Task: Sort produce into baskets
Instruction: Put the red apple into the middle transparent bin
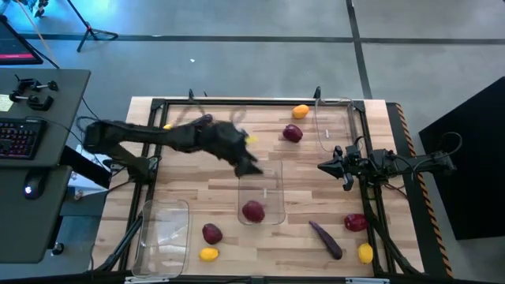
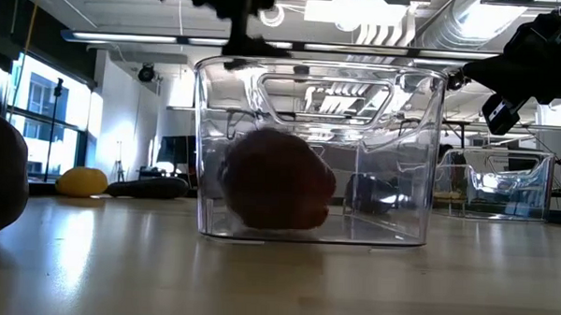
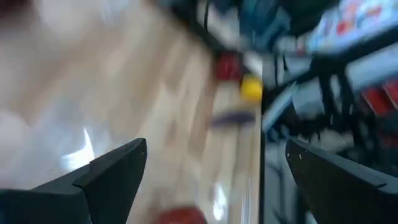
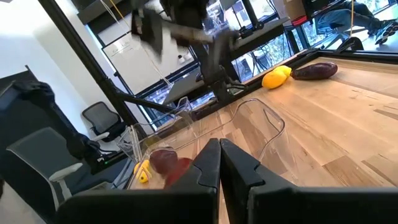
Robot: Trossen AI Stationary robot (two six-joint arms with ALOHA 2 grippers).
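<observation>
A dark red fruit [image 1: 253, 211] lies on the floor of the middle clear bin [image 1: 274, 183], and also shows in the low view [image 2: 277, 190]. My left gripper [image 1: 248, 166] hangs open and empty above that bin's far end; its fingers [image 3: 118, 171] stand wide apart. My right gripper [image 1: 325, 166] is shut and empty, above the table to the right of the middle bin [image 4: 261, 124]. Loose on the table lie an orange fruit [image 1: 301, 111], dark red fruits [image 1: 293, 133] [image 1: 211, 233] [image 1: 356, 222], yellow fruits [image 1: 208, 253] [image 1: 364, 252] and a purple eggplant [image 1: 325, 239].
A second clear bin [image 1: 162, 233] stands at the near left. A third [image 1: 335, 122] stands at the far right. Another yellow fruit [image 1: 251, 140] and a purple eggplant [image 1: 203, 120] lie by the far edge, beside my left arm. A dark frame [image 1: 237, 102] edges the table.
</observation>
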